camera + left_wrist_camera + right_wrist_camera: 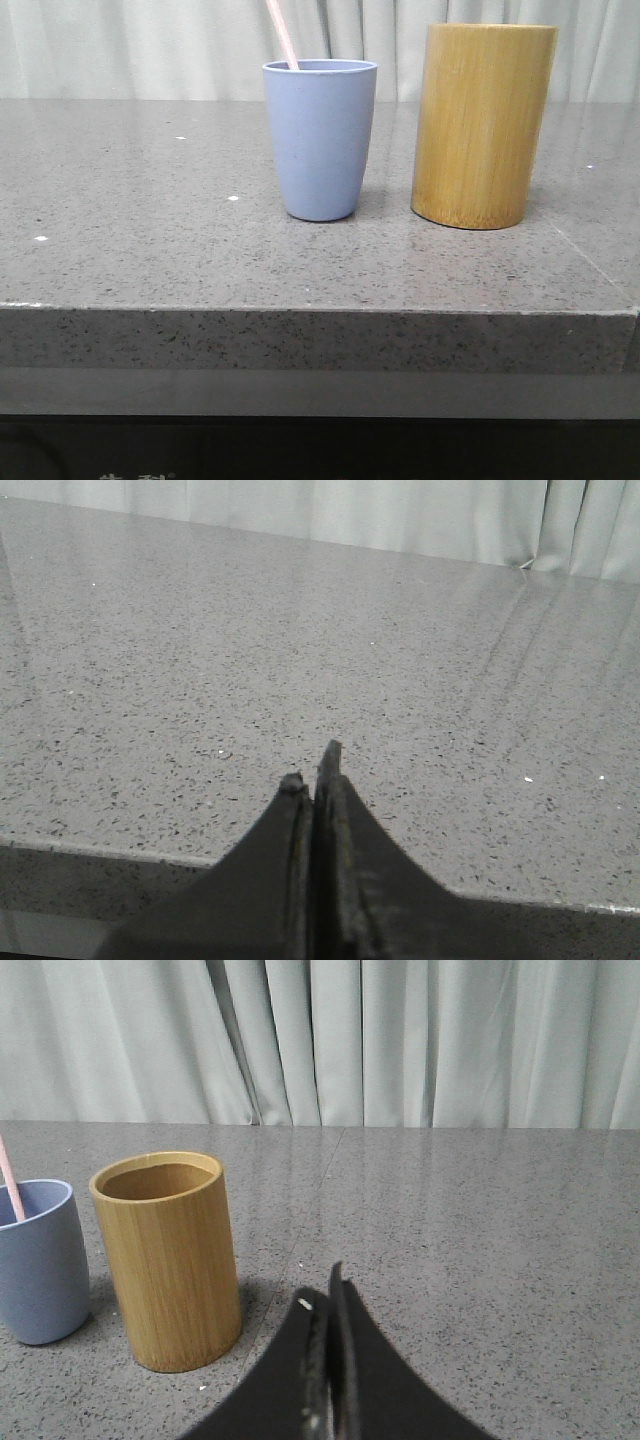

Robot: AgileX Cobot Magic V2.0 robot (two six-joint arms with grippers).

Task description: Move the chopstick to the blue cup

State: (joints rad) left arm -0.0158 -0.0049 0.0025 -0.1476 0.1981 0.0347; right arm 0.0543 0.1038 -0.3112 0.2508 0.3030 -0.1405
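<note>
The blue cup (320, 140) stands upright on the grey table, left of the bamboo holder (483, 125). A pale pink chopstick (282, 34) stands inside the cup, leaning left, its top cut off by the frame. In the right wrist view the cup (38, 1260) and the chopstick (10, 1182) show beside the bamboo holder (170, 1260). My right gripper (325, 1295) is shut and empty, low near the table, apart from the holder. My left gripper (315, 772) is shut and empty over bare table. Neither gripper shows in the front view.
The grey speckled table (150, 230) has its front edge (300, 310) close to the camera. White curtains (400, 1040) hang behind the table.
</note>
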